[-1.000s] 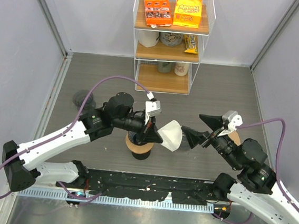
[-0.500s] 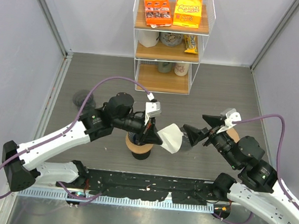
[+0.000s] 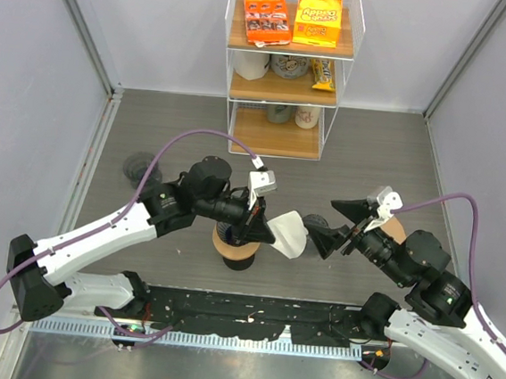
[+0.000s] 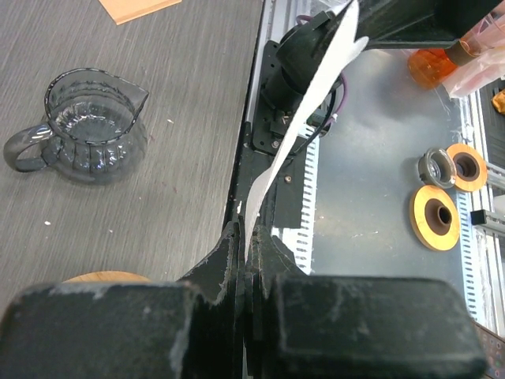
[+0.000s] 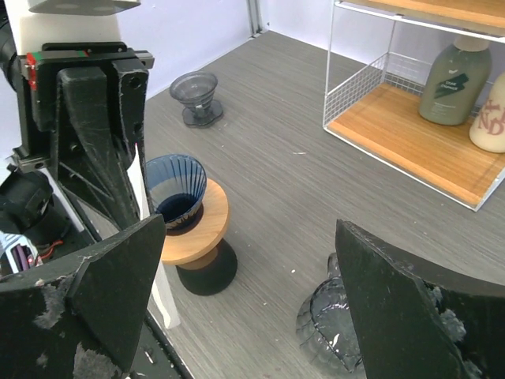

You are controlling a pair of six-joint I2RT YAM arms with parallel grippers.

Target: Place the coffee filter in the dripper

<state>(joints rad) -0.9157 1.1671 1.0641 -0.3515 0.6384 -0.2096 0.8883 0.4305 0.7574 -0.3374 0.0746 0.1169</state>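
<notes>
The dripper [image 5: 175, 197], dark blue and ribbed, is seated in a round wooden stand [image 5: 209, 225]; its inner wall is seen down to the bottom from the right wrist. In the top view it is largely covered by the left hand [image 3: 265, 231].

The coffee filter [image 3: 289, 234] is held off the surface [image 3: 373, 156] at 3 o'clock of the stand, outside the dripper, pinched by one edge in the fully closed left hand.

The right hand [image 3: 322, 219] is spread wide with nothing gripped, just beside the filter at its 3 o'clock; contact cannot be judged.

A clear glass server [image 4: 91, 130] stands upright, mostly hidden behind the right hand from above. A second dark dripper [image 3: 138, 168] sits at 10 o'clock, well apart.

On the wire rack [image 3: 276, 140] at 12 o'clock, an orange and a yellow box are noted on top; a grey-green bottle [image 5: 450, 83] stands on the bottom shelf, its white neighbour cut off by the frame edge.
</notes>
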